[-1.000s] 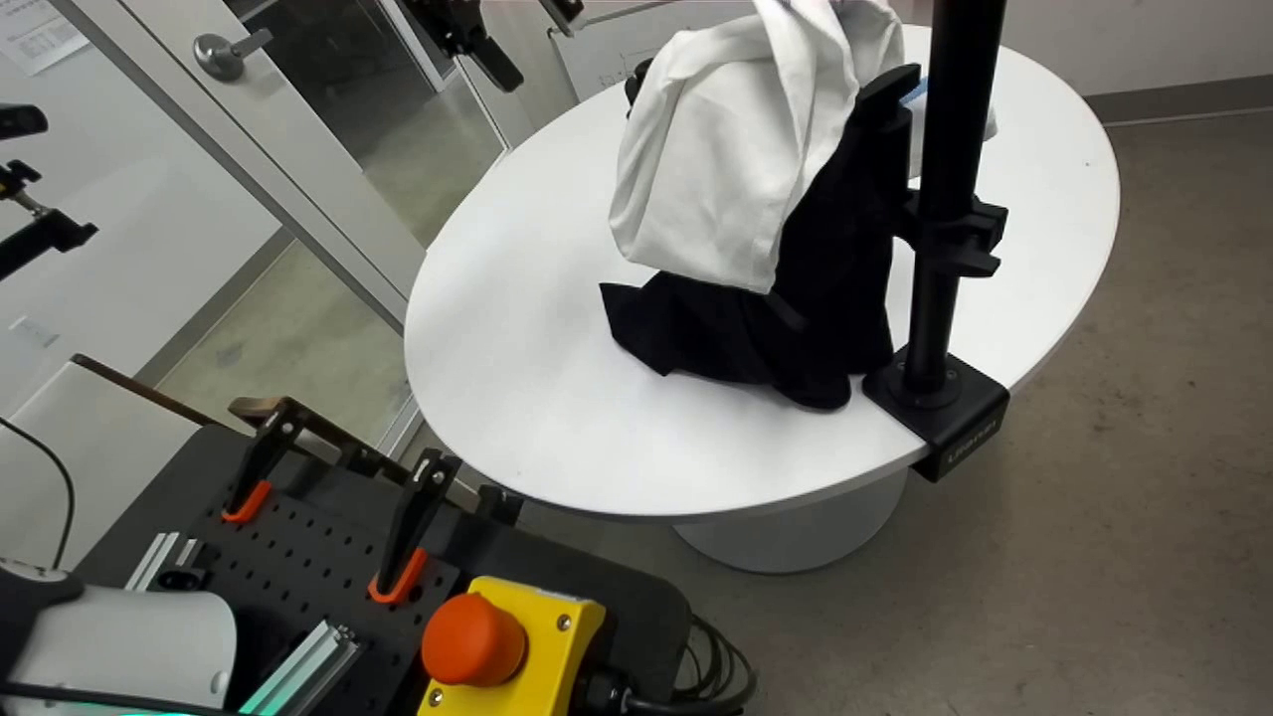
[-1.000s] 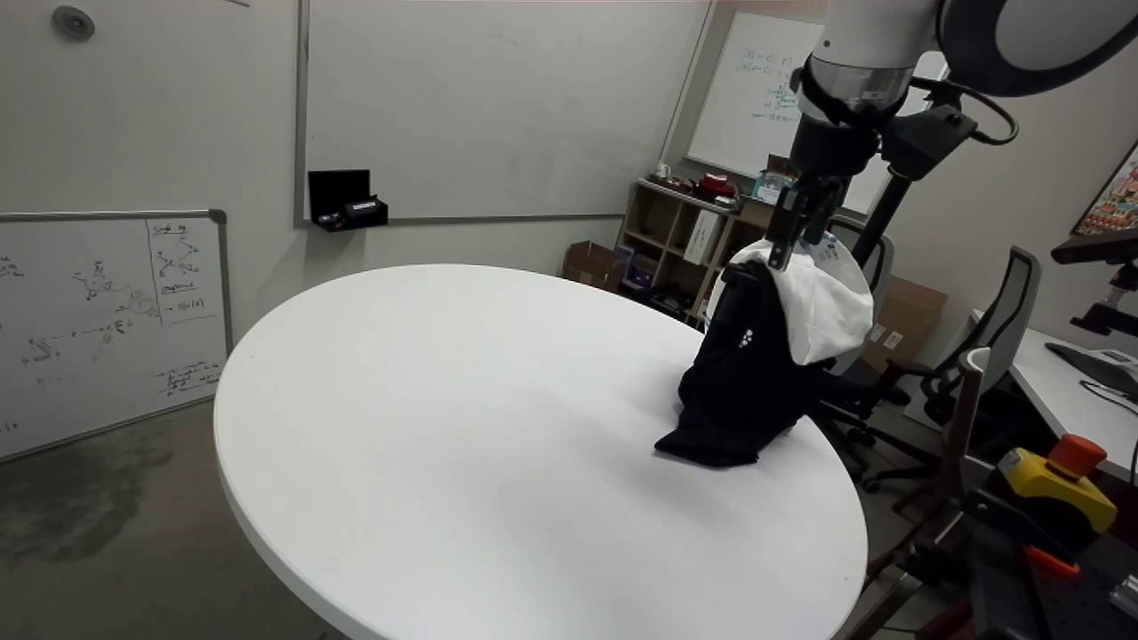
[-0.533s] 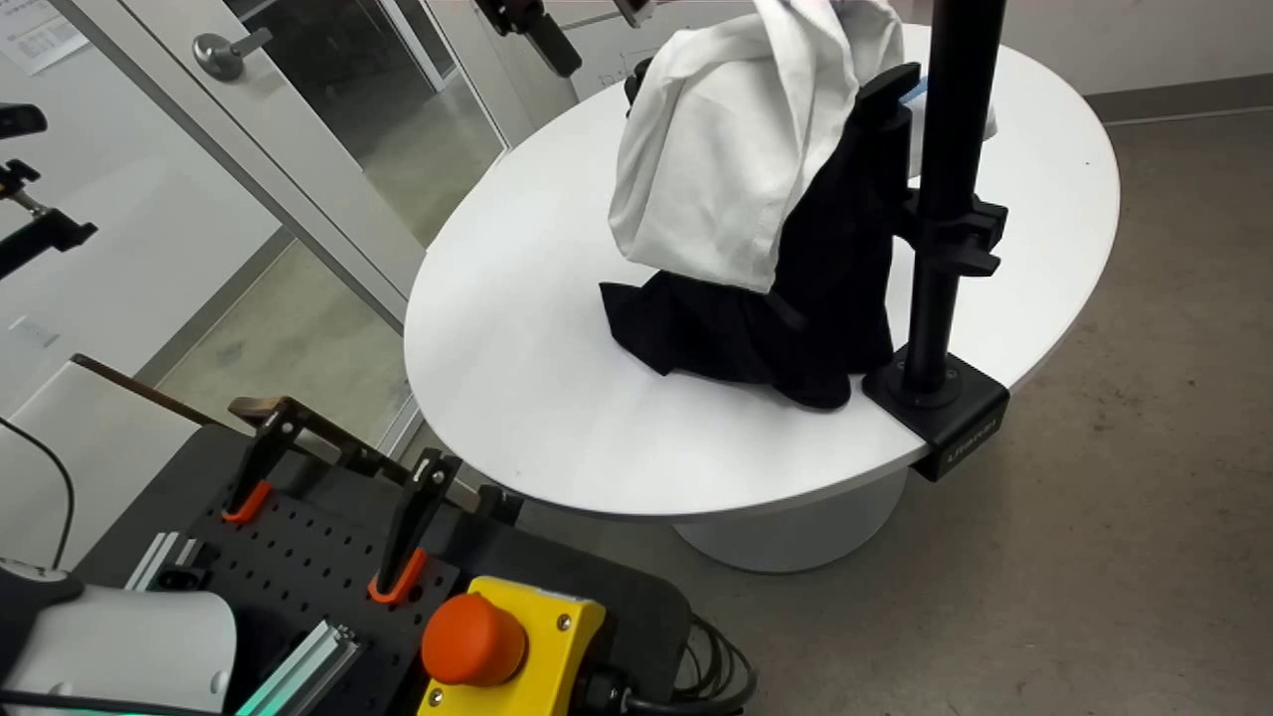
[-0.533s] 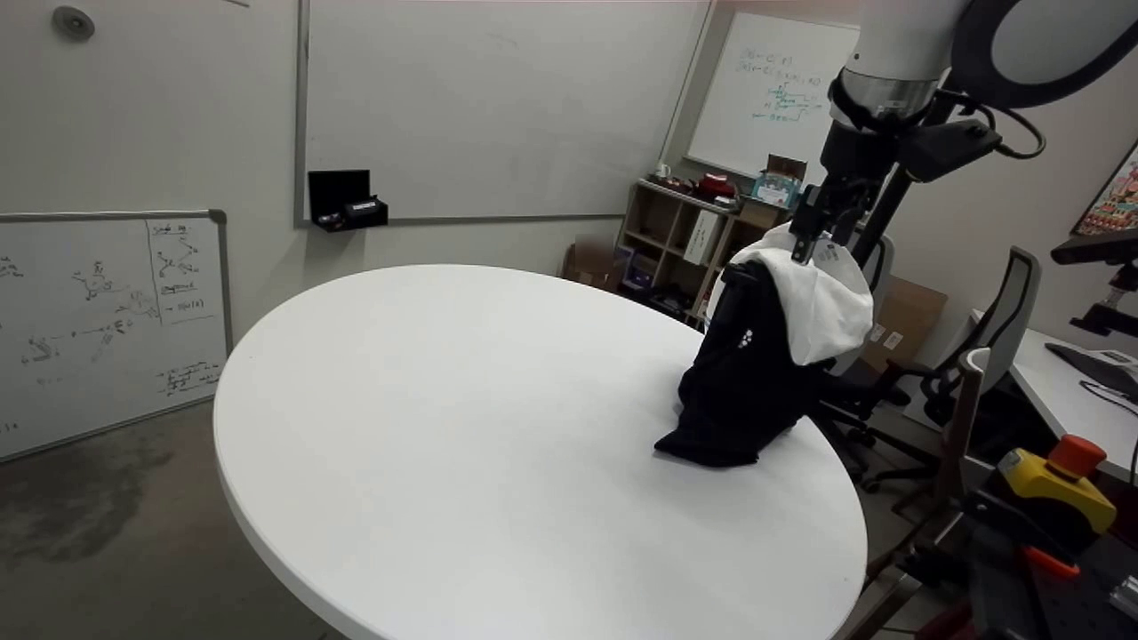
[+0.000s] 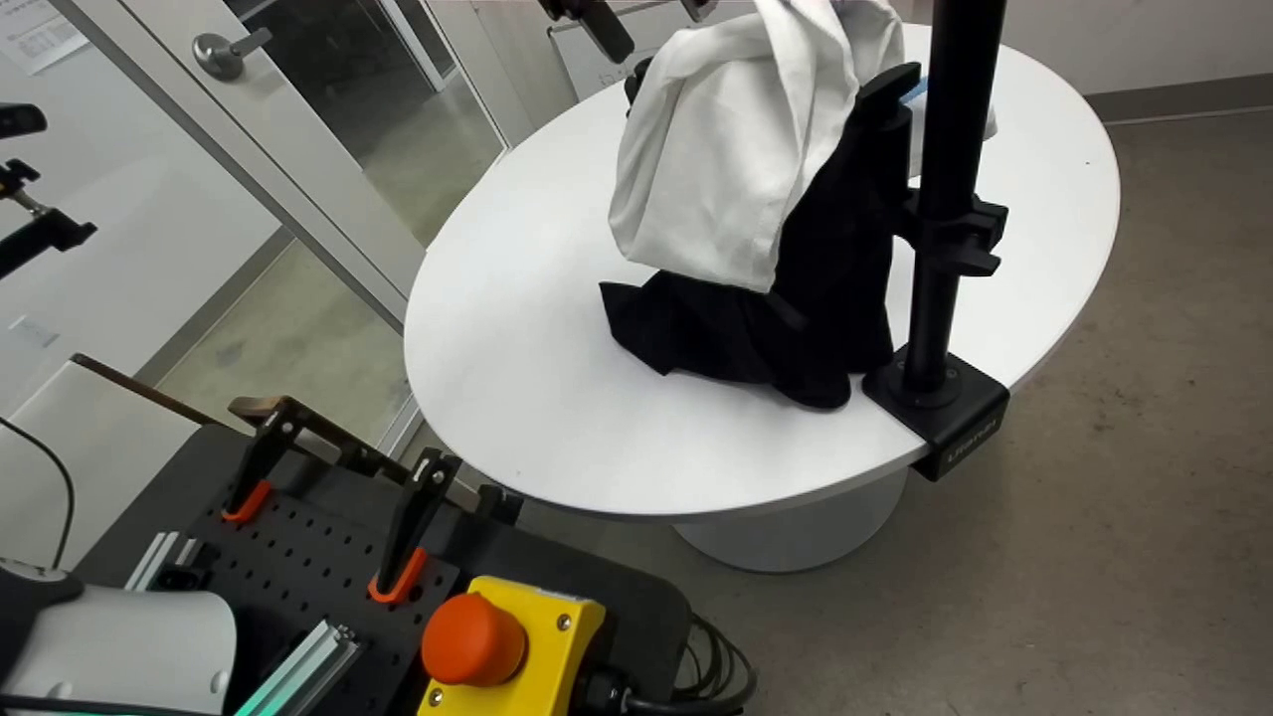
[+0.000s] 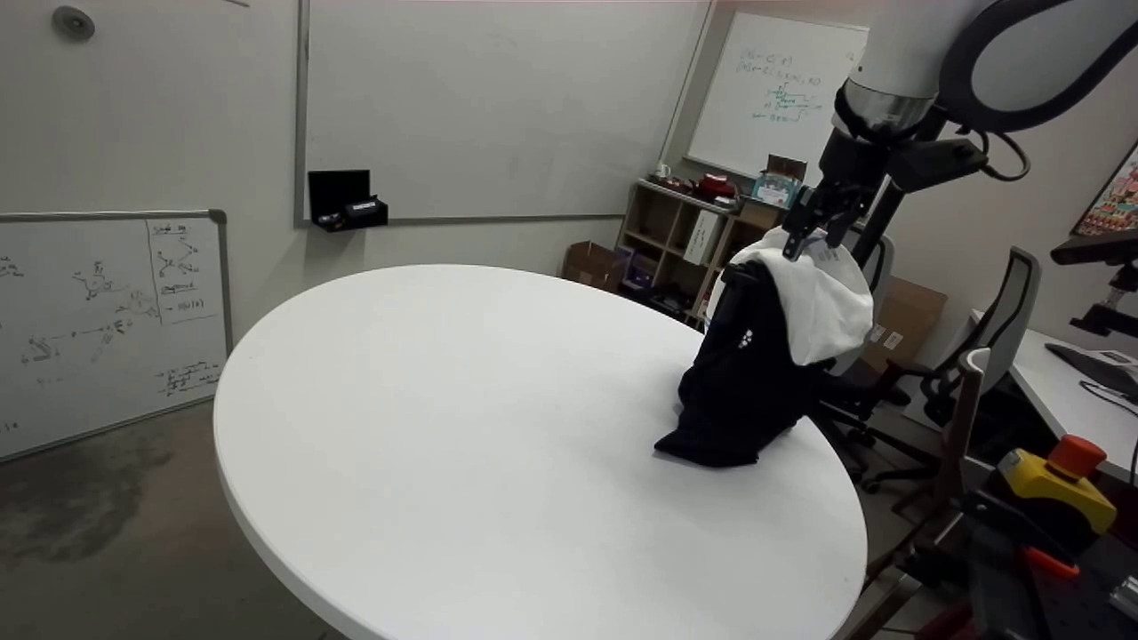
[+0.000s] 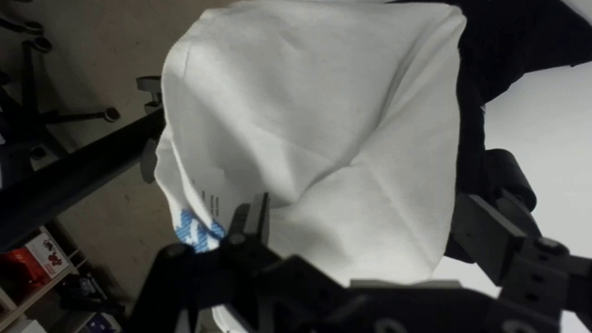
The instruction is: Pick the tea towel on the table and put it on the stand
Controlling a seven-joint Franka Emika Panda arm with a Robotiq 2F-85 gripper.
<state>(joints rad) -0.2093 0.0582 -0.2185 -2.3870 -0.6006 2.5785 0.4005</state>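
A white towel (image 5: 716,169) with a blue patterned corner hangs draped over the top of a black form with black cloth (image 5: 845,278) on it. The towel also shows in an exterior view (image 6: 827,307) and fills the middle of the wrist view (image 7: 323,115). A rounded black end of the stand (image 7: 508,178) sticks out beside the towel; the rest is covered. My gripper (image 6: 811,249) is at the towel's top. In the wrist view the fingers (image 7: 370,219) are wide apart with towel visible between them, not clamped. Whether they touch it, I cannot tell.
The round white table (image 6: 498,444) carries the draped stand near its edge. A black pole (image 5: 945,229) clamped to the table edge stands close beside the towel. A yellow box with a red button (image 5: 517,646) sits on the dark robot bench.
My gripper has moved right, toward the towel, in an exterior view, and its tilt has changed. The towel and the black cloth have not visibly moved.
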